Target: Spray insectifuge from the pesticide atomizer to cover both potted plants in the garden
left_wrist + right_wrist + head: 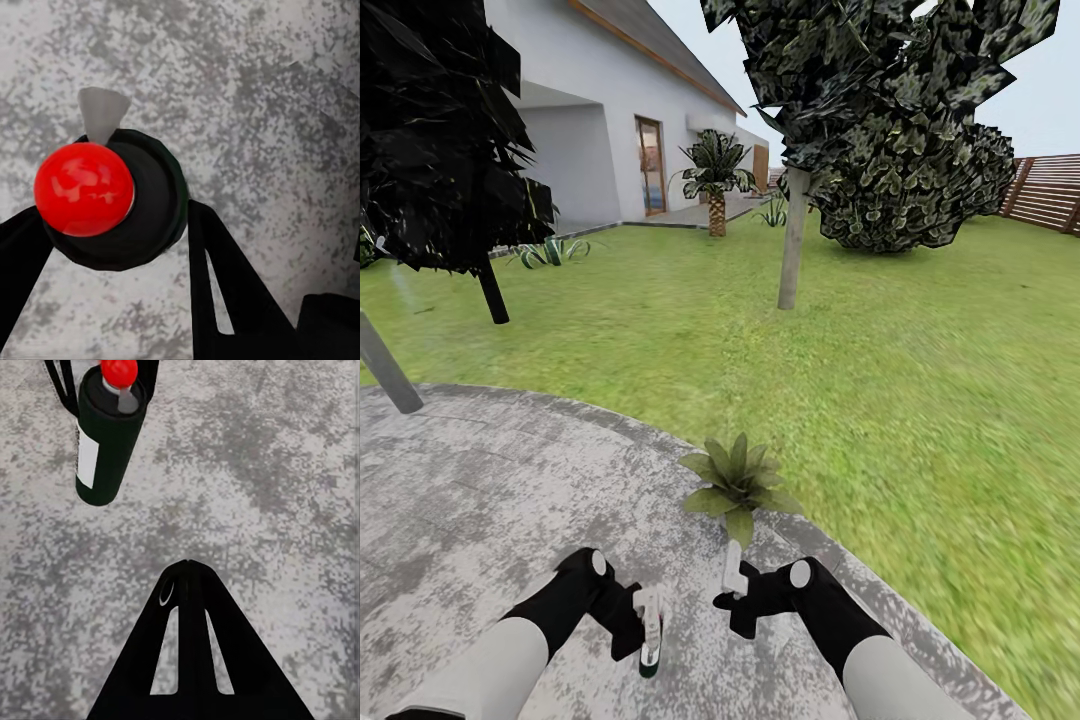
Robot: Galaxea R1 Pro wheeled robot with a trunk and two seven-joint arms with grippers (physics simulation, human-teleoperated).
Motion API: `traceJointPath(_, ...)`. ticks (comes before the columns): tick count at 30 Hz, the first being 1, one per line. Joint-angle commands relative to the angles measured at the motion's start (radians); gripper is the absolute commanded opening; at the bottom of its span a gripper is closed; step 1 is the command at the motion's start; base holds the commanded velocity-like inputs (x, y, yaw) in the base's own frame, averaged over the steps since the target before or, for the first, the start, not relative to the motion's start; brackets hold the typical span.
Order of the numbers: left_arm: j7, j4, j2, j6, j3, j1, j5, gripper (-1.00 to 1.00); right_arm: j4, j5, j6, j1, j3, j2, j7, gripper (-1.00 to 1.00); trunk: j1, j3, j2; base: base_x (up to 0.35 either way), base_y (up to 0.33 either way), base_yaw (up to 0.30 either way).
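My left gripper [648, 632] clamps the pesticide atomizer [650, 640] upright over the patio [480, 500]; my right gripper [732, 580], fingers closed and empty, points down at the patio.

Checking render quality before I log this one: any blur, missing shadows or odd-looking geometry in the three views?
Head view: the lawn smears at right, and the tree foliage is jagged and blocky. Left wrist view: the pesticide atomizer between the left gripper fingers is close and soft-edged. Right wrist view: the patio texture is grainy, with no shadow under the atomizer.
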Motion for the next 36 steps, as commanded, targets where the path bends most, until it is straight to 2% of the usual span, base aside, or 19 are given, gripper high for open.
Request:
traceJointPath(1,-0.001,-0.002,0.0,0.009,-0.001,0.0,-0.001,-1.0,-0.001,0.01,-0.008,0.0,-0.001,0.0,0.001,-1.0,0.0,-0.001,0.0,0.0,0.0,0.0)
traceJointPath(5,0.074,0.0,-0.012,0.017,-0.04,0.0,0.003,-1.0,-0.003,0.01,-0.008,-0.002,-0.001,0.0,0.001,-1.0,0.0,-0.001,0.0,0.0,0.0,0.0)
traceJointPath(8,0.087,0.0,-0.018,0.02,-0.062,0.0,0.005,-1.0,-0.003,0.01,-0.008,-0.004,-0.001,0.0,0.001,-1.0,0.0,-0.001,0.0,0.0,0.0,0.0)
traceJointPath(21,0.086,0.0,-0.059,0.018,-0.066,-0.003,0.015,-1.0,-0.003,0.009,-0.008,-0.013,-0.001,0.0,0.001,-1.0,0.0,-0.001,0.0,0.0,0.0,0.0)
traceJointPath(28,0.086,0.0,-0.063,0.015,-0.066,-0.011,0.019,-1.0,-0.003,0.009,-0.008,-0.022,-0.001,0.0,0.001,-1.0,0.0,-0.001,0.0,0.0,0.0,0.0)
traceJointPath(36,0.085,-0.001,-0.078,0.015,-0.064,-0.011,0.02,-1.0,-0.003,0.009,-0.008,-0.023,-0.001,0.0,0.002,-1.0,0.0,-0.001,0.0,0.0,0.0,0.0)
